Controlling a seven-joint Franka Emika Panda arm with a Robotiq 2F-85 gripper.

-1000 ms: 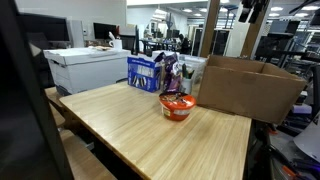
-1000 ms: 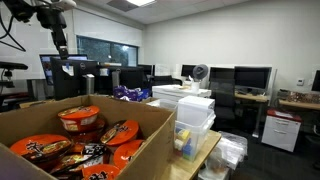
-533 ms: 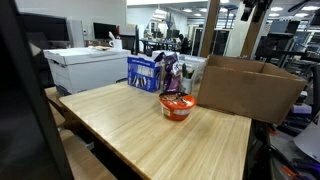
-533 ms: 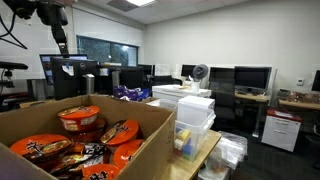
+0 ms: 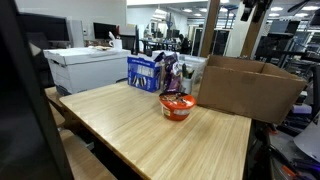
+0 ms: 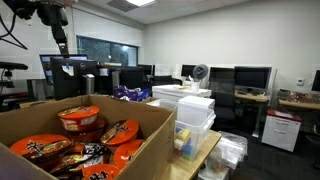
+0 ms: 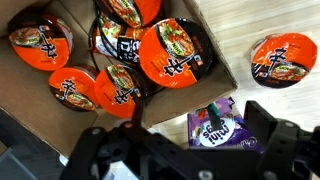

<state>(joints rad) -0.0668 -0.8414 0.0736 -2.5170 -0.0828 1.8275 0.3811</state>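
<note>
- Hovering above the table (image 7: 262, 20), the gripper (image 7: 180, 140) stands wide open, holding nothing.
- The box (image 7: 25, 100), at 10 o'clock in the wrist view, holds several noodle bowls (image 7: 170, 55).
- One bowl (image 7: 283, 60) sits alone at 2 o'clock.
- A purple bag (image 7: 215, 128) lies just beside the box.

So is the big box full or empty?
Partly full: several orange noodle bowls lie inside the cardboard box, below its open top.

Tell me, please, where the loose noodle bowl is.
In an exterior view the noodle bowl stands on the table left of the cardboard box, before the purple bag.
</note>
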